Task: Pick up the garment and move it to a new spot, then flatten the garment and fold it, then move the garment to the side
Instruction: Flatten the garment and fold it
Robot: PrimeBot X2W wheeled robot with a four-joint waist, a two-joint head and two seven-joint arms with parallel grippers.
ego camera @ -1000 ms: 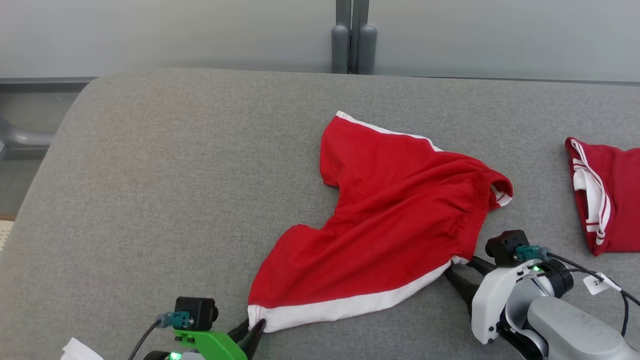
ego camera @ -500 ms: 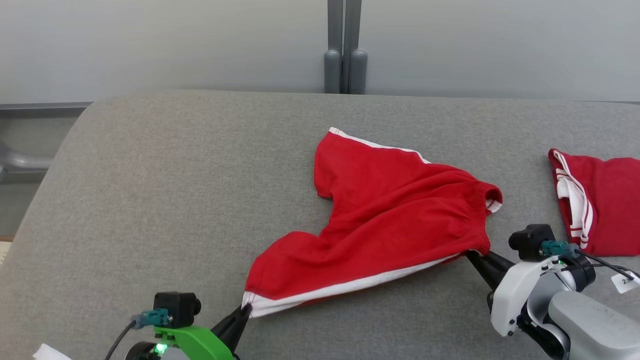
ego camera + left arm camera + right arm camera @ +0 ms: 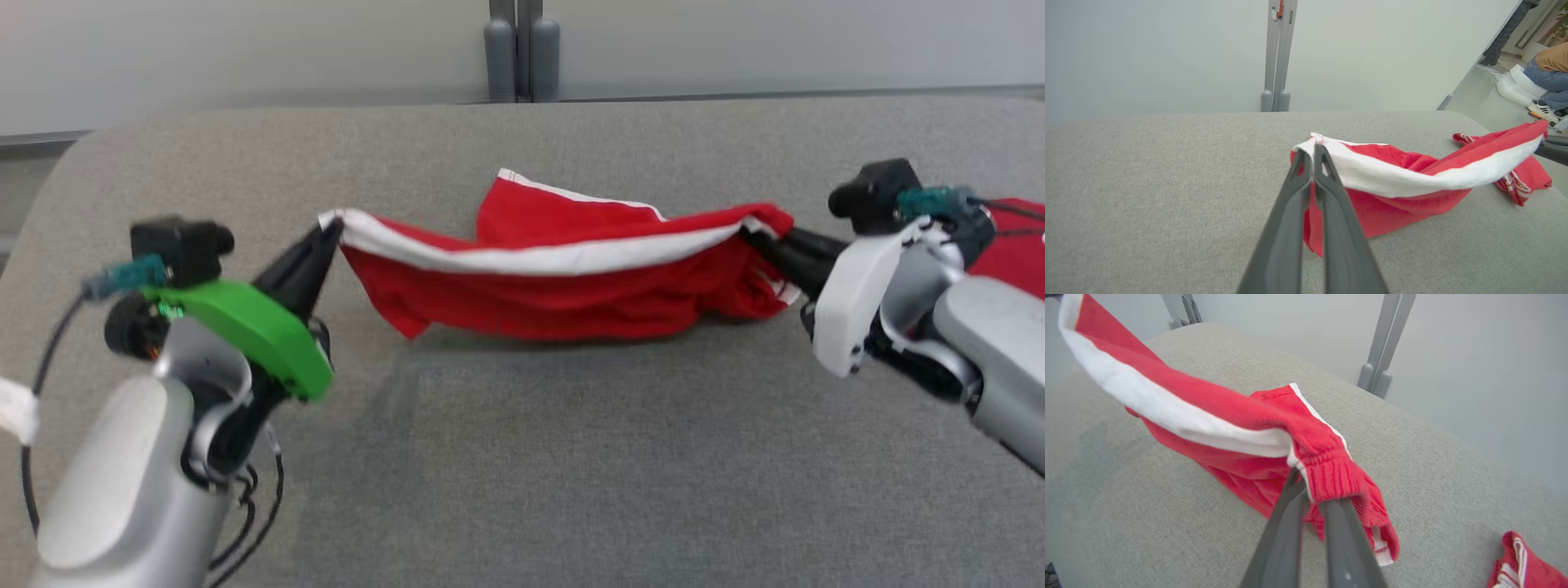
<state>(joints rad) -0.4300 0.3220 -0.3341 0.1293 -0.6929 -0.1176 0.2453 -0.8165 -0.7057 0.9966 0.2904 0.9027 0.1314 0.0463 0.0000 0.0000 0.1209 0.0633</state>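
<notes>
Grip done: my left gripper [image 3: 331,231] and right gripper [image 3: 749,237] just clamped the red shorts [image 3: 555,296] and lifted them, so relocating comes next.

A grey fabric tabletop [image 3: 522,457] filled the lower frame of the head view. Twin grey posts [image 3: 522,49] stood top centre against a pale wall [image 3: 245,49]. A second red-and-white garment [image 3: 1527,567] lay at the right wrist view's lower right. A seated person [image 3: 1549,77] showed at the left wrist view's upper right.

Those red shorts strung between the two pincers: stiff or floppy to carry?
Probably floppy: the red shorts sag between the left pincer and right pincer, bunching in folds. Likely light: two thin pinches at the ends hold them up.
</notes>
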